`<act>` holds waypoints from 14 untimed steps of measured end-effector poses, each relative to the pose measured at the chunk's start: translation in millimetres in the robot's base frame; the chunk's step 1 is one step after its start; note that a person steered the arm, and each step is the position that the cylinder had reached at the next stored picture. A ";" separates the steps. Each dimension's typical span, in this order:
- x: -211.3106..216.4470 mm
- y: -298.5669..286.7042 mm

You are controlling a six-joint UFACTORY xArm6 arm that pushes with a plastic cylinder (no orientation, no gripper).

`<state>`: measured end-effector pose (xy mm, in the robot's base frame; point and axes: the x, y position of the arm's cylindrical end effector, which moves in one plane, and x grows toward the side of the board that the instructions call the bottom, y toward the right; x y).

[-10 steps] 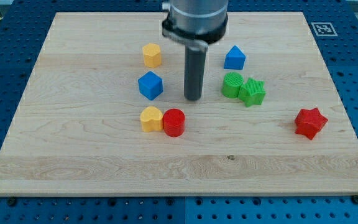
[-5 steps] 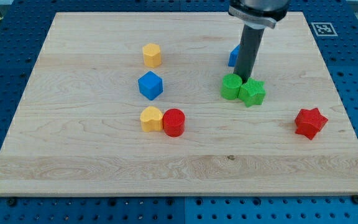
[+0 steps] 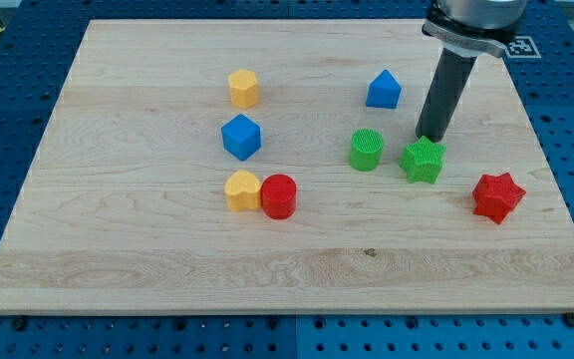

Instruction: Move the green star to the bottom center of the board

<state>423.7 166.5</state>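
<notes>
The green star point(image 3: 424, 161) lies right of the board's middle. My tip point(image 3: 429, 139) stands at the star's top edge, touching it or nearly so. A green cylinder point(image 3: 366, 150) lies to the star's left, with a gap between them. The rod point(image 3: 444, 92) rises from the tip toward the view's top right.
A red star point(image 3: 496, 196) lies to the view's right of the green star. A blue block point(image 3: 384, 90) sits above the green cylinder. A yellow block point(image 3: 244, 88), a blue cube point(image 3: 241, 137), a yellow heart point(image 3: 240, 189) and a red cylinder point(image 3: 279, 195) lie left of centre on the wooden board point(image 3: 147, 269).
My tip moved from the board's middle to the right, passed between the two green blocks, and stands above the star. The star and cylinder, touching before, are now apart.
</notes>
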 end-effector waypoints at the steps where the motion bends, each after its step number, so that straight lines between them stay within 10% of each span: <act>1: 11.9 -1.6; 10: 129.9 -42.8; 14: 96.1 -60.0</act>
<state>519.9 106.5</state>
